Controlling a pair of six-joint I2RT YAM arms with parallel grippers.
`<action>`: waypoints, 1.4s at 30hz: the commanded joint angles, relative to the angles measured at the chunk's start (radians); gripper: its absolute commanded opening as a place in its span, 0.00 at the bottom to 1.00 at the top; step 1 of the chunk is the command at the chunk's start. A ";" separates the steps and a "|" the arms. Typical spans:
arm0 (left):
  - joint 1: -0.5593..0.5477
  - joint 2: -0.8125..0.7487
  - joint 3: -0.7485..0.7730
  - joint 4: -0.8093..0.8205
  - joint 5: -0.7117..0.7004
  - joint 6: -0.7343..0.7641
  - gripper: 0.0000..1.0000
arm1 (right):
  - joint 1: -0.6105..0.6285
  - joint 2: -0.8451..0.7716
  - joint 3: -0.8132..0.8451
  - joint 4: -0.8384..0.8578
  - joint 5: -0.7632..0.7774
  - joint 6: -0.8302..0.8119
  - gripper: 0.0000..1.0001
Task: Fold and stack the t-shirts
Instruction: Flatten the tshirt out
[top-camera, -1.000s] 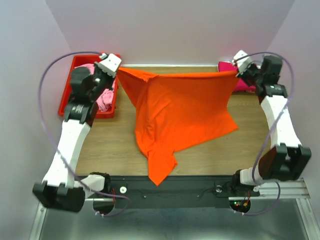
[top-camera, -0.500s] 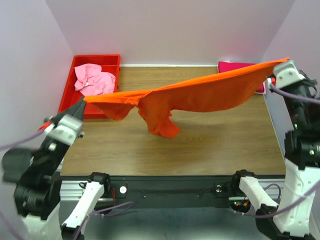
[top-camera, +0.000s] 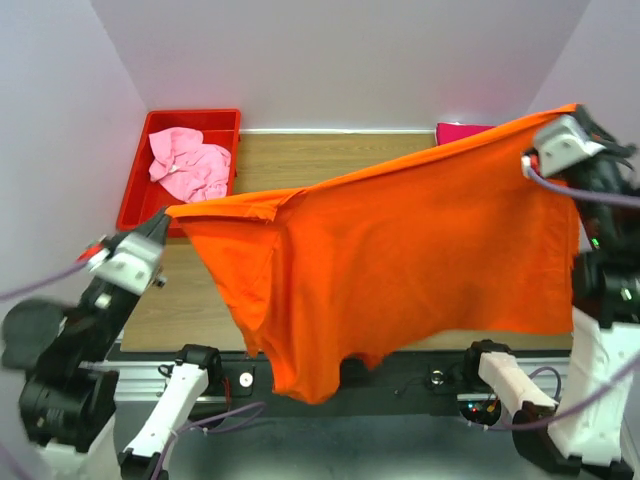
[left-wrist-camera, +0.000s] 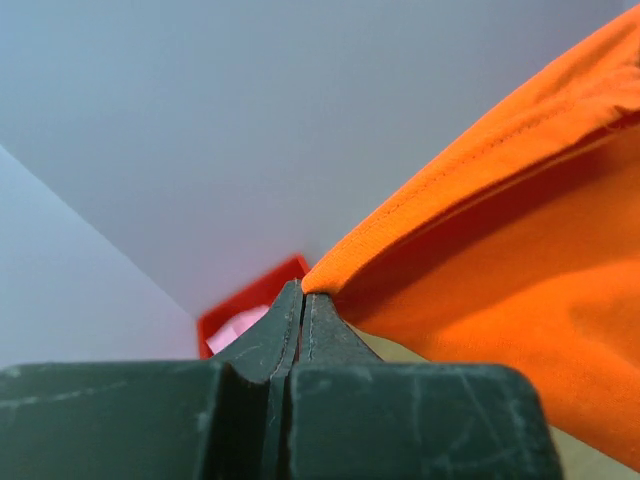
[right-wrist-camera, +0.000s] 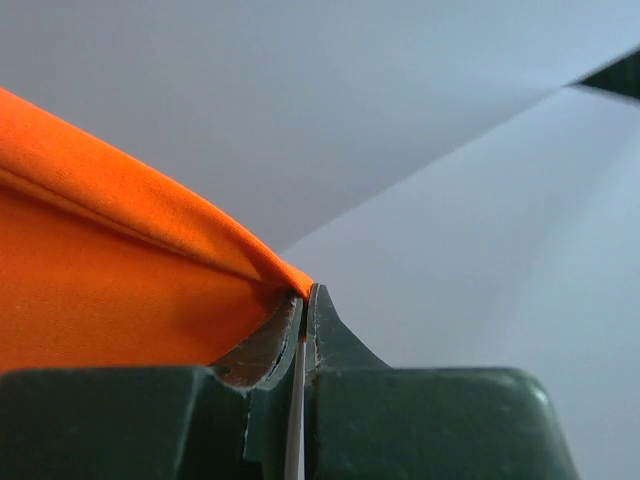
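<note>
Left gripper (left-wrist-camera: 302, 295) and right gripper (right-wrist-camera: 304, 296), jaws tight on opposite corners of the orange t-shirt (top-camera: 400, 260).

Three shirts are in view: one orange shirt (top-camera: 400, 250), one pink shirt (top-camera: 185, 165) and one magenta shirt (top-camera: 455, 132). There is one red bin (top-camera: 135, 190) and one counter (top-camera: 330, 160). Two tools show: one left tool (top-camera: 162, 217), one right tool (top-camera: 577, 110).

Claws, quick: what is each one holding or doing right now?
Left claw: shut on an edge of the bright orange cloth t-shirt.
Right claw: shut on the same t-shirt's opposite edge.
</note>
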 joint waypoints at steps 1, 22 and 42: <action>0.009 0.100 -0.209 0.035 -0.054 0.040 0.00 | -0.015 0.109 -0.189 -0.021 -0.102 -0.073 0.01; -0.006 0.862 -0.540 0.672 -0.181 -0.041 0.00 | 0.120 0.704 -0.527 0.359 -0.055 -0.139 0.01; -0.018 1.224 -0.194 0.637 -0.287 -0.052 0.00 | 0.120 0.953 -0.351 0.325 0.135 -0.035 0.01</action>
